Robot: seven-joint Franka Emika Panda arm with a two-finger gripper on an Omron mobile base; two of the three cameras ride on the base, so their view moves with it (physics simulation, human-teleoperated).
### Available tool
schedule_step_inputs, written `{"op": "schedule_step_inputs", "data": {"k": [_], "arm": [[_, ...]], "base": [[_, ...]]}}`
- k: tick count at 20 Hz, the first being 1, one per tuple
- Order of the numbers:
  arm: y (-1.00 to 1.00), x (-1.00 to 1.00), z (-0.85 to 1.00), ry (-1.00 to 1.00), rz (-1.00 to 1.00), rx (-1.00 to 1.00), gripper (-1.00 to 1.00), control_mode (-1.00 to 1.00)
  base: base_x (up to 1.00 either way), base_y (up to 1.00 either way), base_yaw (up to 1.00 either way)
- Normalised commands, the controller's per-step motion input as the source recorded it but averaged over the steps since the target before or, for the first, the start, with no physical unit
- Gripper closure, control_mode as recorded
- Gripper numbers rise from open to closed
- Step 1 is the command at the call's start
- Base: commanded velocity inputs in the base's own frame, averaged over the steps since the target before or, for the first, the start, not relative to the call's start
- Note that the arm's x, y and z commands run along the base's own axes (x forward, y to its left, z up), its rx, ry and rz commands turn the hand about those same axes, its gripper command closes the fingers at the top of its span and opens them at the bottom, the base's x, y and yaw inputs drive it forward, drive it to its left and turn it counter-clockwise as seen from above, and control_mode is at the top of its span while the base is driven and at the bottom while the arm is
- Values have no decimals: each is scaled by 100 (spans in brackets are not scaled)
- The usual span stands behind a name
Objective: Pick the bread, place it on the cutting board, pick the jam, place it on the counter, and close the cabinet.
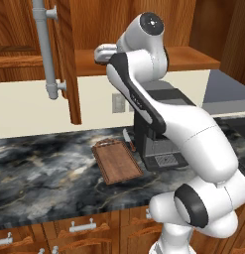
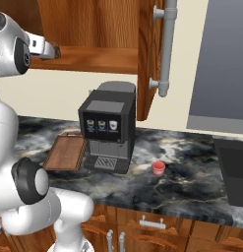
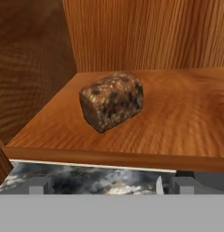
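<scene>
The tool [image 3: 104, 185] is spread wide and holds nothing, level with the cabinet [image 1: 69, 59] shelf, where the bread [image 3: 112, 100] sits just ahead of it. That loaf looks light, crusty and firm, so I'd pinch it gently across its narrow sides. The arm is raised high, elbow bent, wrist reaching in above the table [image 1: 44, 168]

1. The bread [image 3: 112, 100] sits on the cabinet [image 1: 25, 30] shelf, near its front edge and close to the inner wall at 9 o'clock.
2. On the counter [image 2: 192, 182] below, the cutting board [image 2: 66, 152] lies just at 9 o'clock of the coffee machine [image 2: 108, 125].
3. The jam [image 2: 158, 168] stands on the counter at 3 o'clock of the machine, apart from it.
</scene>
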Motion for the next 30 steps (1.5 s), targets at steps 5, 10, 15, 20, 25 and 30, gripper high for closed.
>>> {"op": "schedule_step_inputs", "data": {"k": [5, 10, 15, 20, 25, 30], "arm": [[5, 12, 0, 0, 0, 0, -100, -100], [14, 22, 0, 0, 0, 0, -100, -100], [14, 23, 0, 0, 0, 0, -100, -100], [8, 23, 0, 0, 0, 0, -100, -100], [10, 22, 0, 0, 0, 0, -100, -100], [10, 15, 0, 0, 0, 0, -100, -100]], "base": [[0, 0, 0], [0, 0, 0], [0, 0, 0], [0, 0, 0], [0, 0, 0], [0, 0, 0]]}}
